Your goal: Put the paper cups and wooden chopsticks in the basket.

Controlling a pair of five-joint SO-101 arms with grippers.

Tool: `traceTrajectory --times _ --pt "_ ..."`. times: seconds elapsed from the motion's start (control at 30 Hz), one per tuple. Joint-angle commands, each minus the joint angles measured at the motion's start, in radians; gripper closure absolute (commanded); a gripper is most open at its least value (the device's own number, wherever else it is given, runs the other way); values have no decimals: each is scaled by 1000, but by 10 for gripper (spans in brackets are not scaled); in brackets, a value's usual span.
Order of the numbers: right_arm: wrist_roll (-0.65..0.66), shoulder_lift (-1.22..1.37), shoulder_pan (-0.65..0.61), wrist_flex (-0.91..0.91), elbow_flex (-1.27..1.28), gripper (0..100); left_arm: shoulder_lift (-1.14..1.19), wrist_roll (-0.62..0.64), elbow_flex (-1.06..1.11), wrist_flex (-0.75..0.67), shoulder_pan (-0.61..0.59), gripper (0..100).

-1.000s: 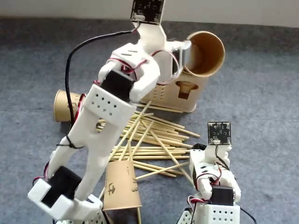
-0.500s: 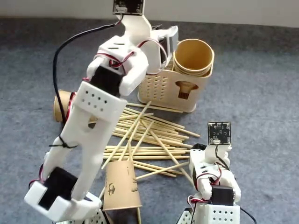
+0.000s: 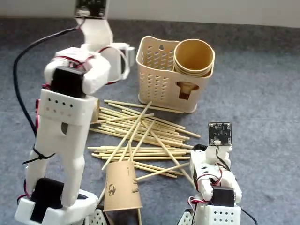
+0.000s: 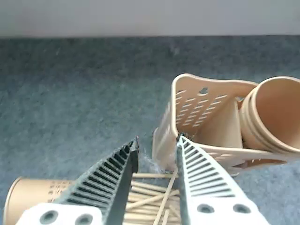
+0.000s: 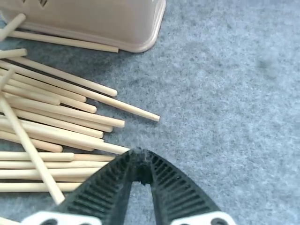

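Up beside the beige slotted plastic basket [image 3: 161, 77], my left claw [image 4: 157, 145] hangs with jaws parted and nothing between them. Stacked tan paper cups [image 3: 194, 55] stand upright inside the basket. Down on the grey carpet [image 3: 262, 103], pale wooden chopsticks [image 3: 140, 136] lie scattered before the basket. One brown paper cup [image 3: 122, 187] lies at the pile's near edge, a second fallen cup [image 4: 37, 199] near my left claw. My right claw [image 5: 140, 159] sits low beside the sticks, pinched together, empty.
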Motion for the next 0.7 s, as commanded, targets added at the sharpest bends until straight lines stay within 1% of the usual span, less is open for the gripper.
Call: traceTrajectory --times 0.0,0.1,0.23,0.3,0.37,0.5,0.6,0.67 --pt "14 -10 12 -16 107 993 -47 -160 -10 157 -51 852" --pt "14 -10 12 -16 107 993 -85 -242 -1 261 -51 852" --pt "14 -10 12 -16 107 993 -151 -316 -1 368 -61 852" --pt "14 -10 12 -16 107 993 -173 -345 2 407 -104 852" --pt "14 -10 12 -16 107 993 -182 -354 36 407 -165 845" --pt "14 -10 12 -15 107 993 -179 -411 147 367 -298 771" --pt "14 -10 12 -15 107 993 -179 -470 236 313 -390 764" --pt "14 -10 12 -15 107 993 -179 -534 286 282 -450 764"
